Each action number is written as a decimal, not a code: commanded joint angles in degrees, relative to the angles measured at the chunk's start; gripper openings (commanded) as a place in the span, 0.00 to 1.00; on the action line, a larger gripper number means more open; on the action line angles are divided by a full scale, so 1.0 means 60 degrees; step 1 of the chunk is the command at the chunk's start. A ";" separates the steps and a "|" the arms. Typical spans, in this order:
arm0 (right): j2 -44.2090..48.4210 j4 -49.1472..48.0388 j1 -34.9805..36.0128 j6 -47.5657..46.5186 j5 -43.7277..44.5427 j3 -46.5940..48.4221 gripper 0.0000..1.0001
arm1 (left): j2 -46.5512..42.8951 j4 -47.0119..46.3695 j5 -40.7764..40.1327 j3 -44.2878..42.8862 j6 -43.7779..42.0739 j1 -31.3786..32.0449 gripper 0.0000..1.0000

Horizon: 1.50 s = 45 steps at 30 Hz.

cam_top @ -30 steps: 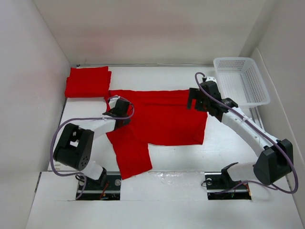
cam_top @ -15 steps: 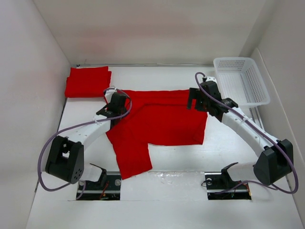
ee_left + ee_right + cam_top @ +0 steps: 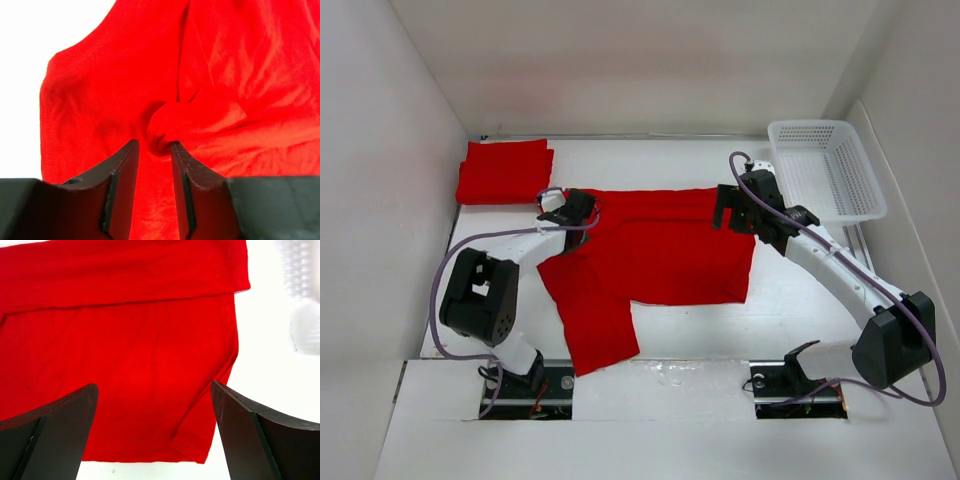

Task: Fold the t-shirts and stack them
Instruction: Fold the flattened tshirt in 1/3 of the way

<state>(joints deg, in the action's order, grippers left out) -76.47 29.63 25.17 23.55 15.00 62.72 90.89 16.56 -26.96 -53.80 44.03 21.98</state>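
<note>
No text, label, brand, number or sign could be read in any of the views.
</note>
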 commanded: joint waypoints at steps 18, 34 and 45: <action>0.0498 0.0057 -0.0298 -0.0307 -0.0055 -0.0009 1.00 | -0.0896 0.0245 0.0348 -0.0877 0.0324 -0.0089 0.85; 0.0410 0.0057 -0.0298 -0.0307 -0.0142 -0.0009 1.00 | -0.0119 -0.0401 0.0949 -0.1258 -0.0512 -0.0089 0.86; 0.0323 0.0057 -0.0298 -0.0395 -0.0332 -0.0009 1.00 | 0.0773 -0.0886 0.1036 -0.2282 -0.1508 -0.0089 0.96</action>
<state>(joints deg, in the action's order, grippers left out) -75.07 30.48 23.64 22.00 13.89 62.72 94.17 13.43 -20.97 -63.81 37.89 21.63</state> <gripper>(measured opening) 0.999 0.953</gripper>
